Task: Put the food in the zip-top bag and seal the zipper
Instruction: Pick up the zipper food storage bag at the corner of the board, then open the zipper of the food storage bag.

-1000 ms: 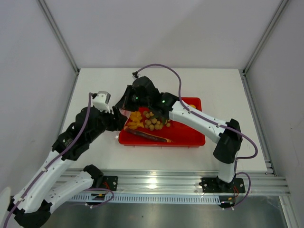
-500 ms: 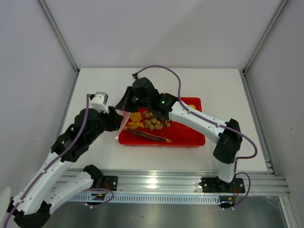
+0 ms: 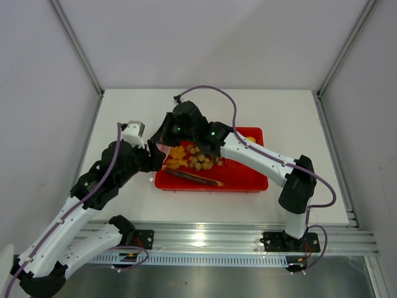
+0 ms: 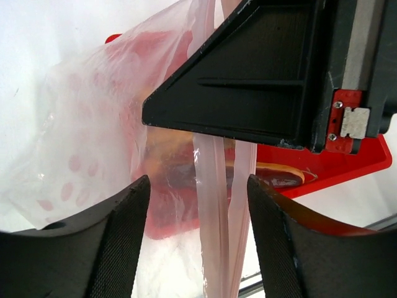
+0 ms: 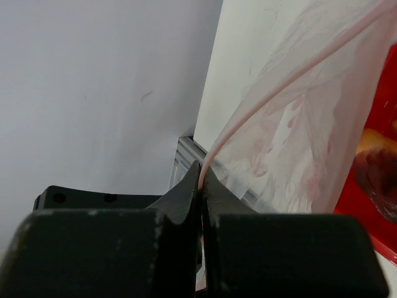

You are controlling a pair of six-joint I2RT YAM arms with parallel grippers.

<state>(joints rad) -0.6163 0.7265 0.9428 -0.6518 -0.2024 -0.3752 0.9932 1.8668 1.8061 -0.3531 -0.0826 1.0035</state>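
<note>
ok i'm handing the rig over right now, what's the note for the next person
Right gripper: shut on the zipper strip, holding the zip-top bag up at the red tray's left end.
Left gripper: open, fingers either side of the hanging strip, not pinching.
Food: orange chunks, tan fruits and stick lie in the tray.
Done: bag held up. To do: load the food, seal the zipper.

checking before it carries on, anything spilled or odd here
Nothing is spilled or broken: the orange chunks, round fruits and dark stick lie on the red tray. Only the bag looks odd, hanging crumpled over the tray's left end, pinched at its pink strip by the shut right gripper, the open left gripper straddling that strip.
</note>
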